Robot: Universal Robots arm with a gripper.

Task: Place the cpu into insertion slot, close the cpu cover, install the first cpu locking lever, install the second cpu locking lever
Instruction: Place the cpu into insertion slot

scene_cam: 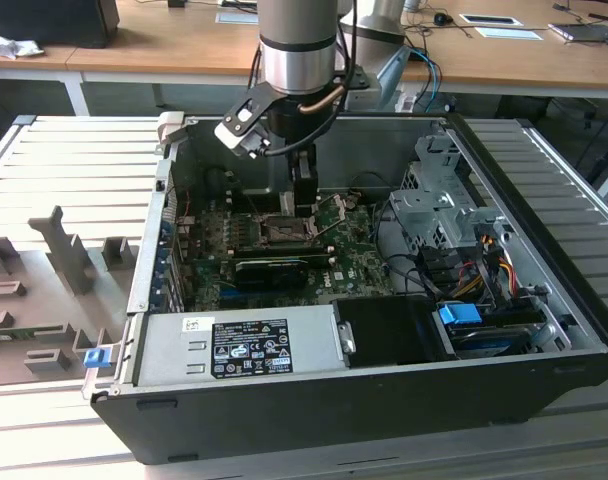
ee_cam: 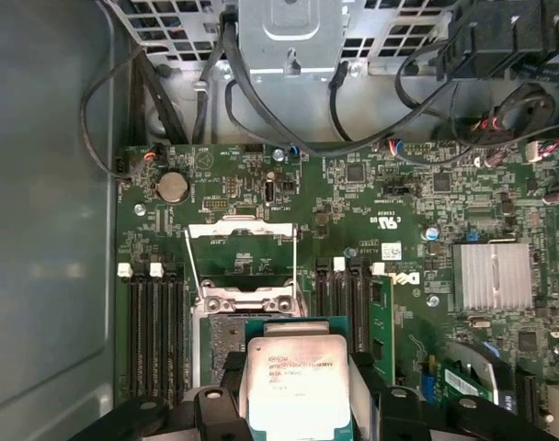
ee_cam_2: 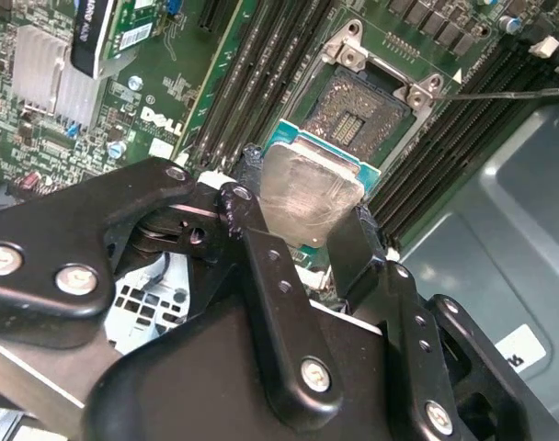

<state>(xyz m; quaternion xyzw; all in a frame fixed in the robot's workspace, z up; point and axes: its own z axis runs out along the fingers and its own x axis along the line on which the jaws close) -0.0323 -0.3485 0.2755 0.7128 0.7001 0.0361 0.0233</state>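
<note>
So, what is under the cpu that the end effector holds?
The cpu, gripped by the end effector, hangs above the motherboard. The open insertion slot shows just past its edge, with no chip in it. What lies directly beneath the chip is covered.

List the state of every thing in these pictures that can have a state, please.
cpu, held by the gripper, above the board, not seated.
gripper, shut on the cpu.
insertion slot, empty, contacts exposed.
cpu cover, swung open.
locking lever, unlatched.
computer case, open.
</note>
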